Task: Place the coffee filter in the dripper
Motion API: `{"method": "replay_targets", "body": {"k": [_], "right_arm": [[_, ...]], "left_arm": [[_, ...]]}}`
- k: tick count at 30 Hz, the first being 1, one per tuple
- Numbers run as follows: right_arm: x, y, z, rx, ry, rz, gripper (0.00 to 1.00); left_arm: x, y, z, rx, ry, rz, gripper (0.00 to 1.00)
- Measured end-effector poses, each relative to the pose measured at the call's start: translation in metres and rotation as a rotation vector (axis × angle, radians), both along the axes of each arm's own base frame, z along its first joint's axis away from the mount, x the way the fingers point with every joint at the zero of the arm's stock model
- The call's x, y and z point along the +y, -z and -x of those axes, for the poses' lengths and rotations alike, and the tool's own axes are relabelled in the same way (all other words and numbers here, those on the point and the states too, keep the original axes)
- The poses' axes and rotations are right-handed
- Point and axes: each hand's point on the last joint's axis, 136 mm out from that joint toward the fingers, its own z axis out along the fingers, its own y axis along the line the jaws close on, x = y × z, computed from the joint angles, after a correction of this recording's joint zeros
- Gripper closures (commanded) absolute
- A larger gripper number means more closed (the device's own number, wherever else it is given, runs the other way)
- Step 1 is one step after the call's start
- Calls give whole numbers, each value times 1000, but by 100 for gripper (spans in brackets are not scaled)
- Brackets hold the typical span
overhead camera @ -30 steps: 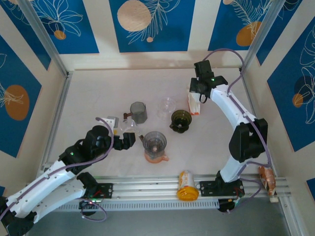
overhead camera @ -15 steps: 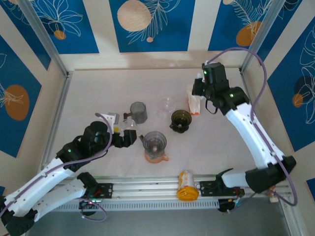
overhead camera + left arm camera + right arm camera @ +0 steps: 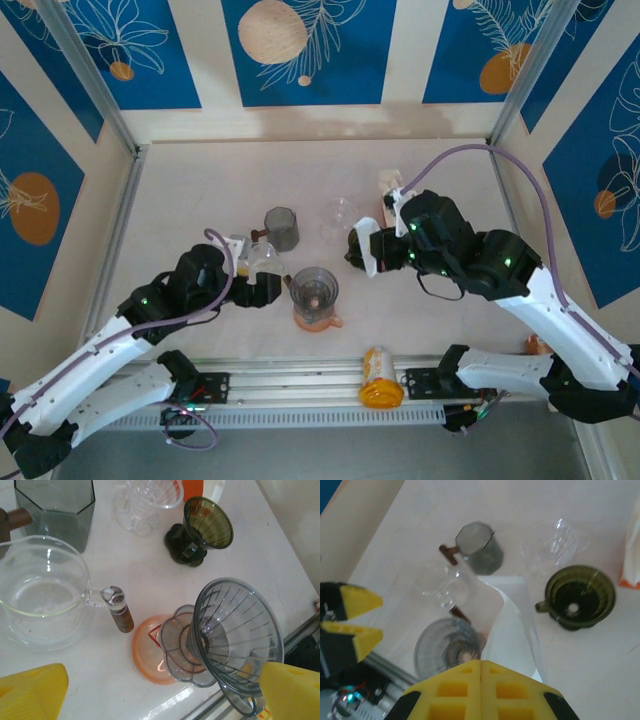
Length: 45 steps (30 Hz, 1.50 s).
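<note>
Coffee filter (image 3: 512, 625), white and folded flat, is hanging from our right gripper (image 3: 481, 666), whose yellow fingers are pressing together on its edge. It is hanging above the desk (image 3: 190, 190), between the olive dripper (image 3: 367, 243) and the grey ribbed dripper (image 3: 315, 290) on its orange saucer (image 3: 325, 321). We are judging that the limp paper could crumple or catch on a rim instead of opening into the cone, and that a push from it might tip a light dripper. Our right arm is reaching in from the right side, its wrist turning toward the middle of the desk. Our left arm is held up over the desk, with our left gripper (image 3: 268, 288) standing spread just beside the grey dripper; we cannot tell whether it is touching it.
</note>
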Motion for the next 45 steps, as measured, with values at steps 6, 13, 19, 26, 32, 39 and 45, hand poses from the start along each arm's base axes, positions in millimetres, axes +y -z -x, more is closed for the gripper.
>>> {"method": "replay_targets", "body": {"k": [6, 13, 19, 26, 32, 39, 45], "right_arm": [[26, 19, 33, 109, -99, 21, 100], [50, 39, 46, 196, -138, 58, 100], [61, 41, 46, 238, -138, 77, 100], [80, 47, 41, 295, -136, 146, 100], [91, 65, 33, 367, -130, 220, 100], [102, 85, 17, 417, -122, 256, 100], [123, 105, 8, 445, -144, 257, 100]], "left_arm": [[0, 5, 4, 34, 4, -2, 0], [-2, 5, 7, 44, 22, 8, 0], [-6, 6, 12, 63, 47, 22, 0], [-11, 8, 19, 87, 83, 45, 0], [-13, 9, 23, 102, 100, 57, 0], [-14, 4, 25, 96, 107, 83, 0], [-14, 1, 25, 87, 105, 100, 0]]}}
